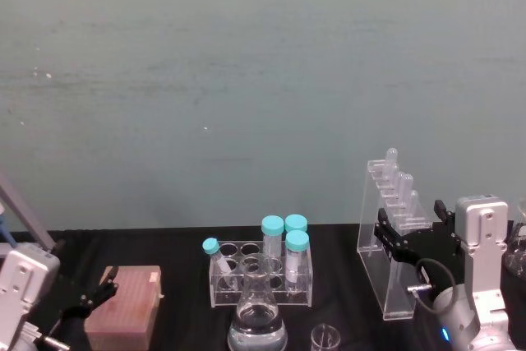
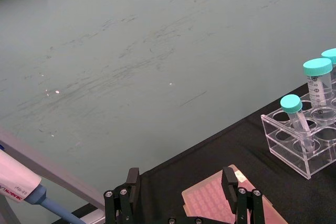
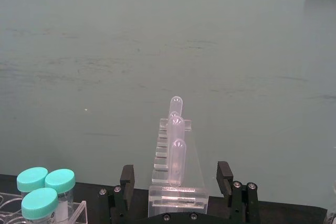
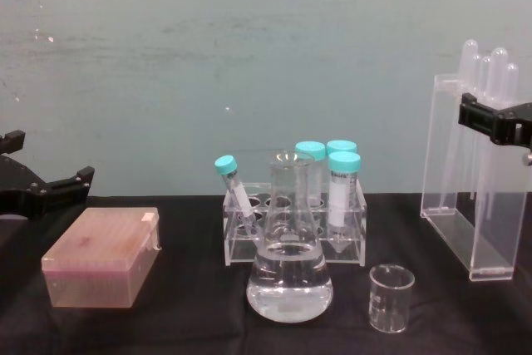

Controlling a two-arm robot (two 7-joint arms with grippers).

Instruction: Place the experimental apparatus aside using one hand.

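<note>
The tall acrylic rack of glass test tubes (image 1: 386, 244) stands on the black table at the right. My right gripper (image 1: 412, 226) is open and straddles the rack's upper part, one finger on each side. In the right wrist view its fingers (image 3: 126, 182) stand clear of the rack (image 3: 176, 190) on both sides. From the chest, that gripper (image 4: 499, 122) reaches across the rack (image 4: 461, 205) near the tube tops. The conical flask of clear liquid (image 4: 289, 268) and the small beaker (image 4: 391, 297) stand at the front centre. My left gripper (image 1: 97, 297) is open at the far left.
A low rack of teal-capped tubes (image 4: 295, 222) stands just behind the flask. A pinkish box (image 4: 100, 255) lies at the left, under my left gripper (image 2: 180, 184). A pipette (image 2: 21, 187) leans at the far left. A pale green wall closes the back.
</note>
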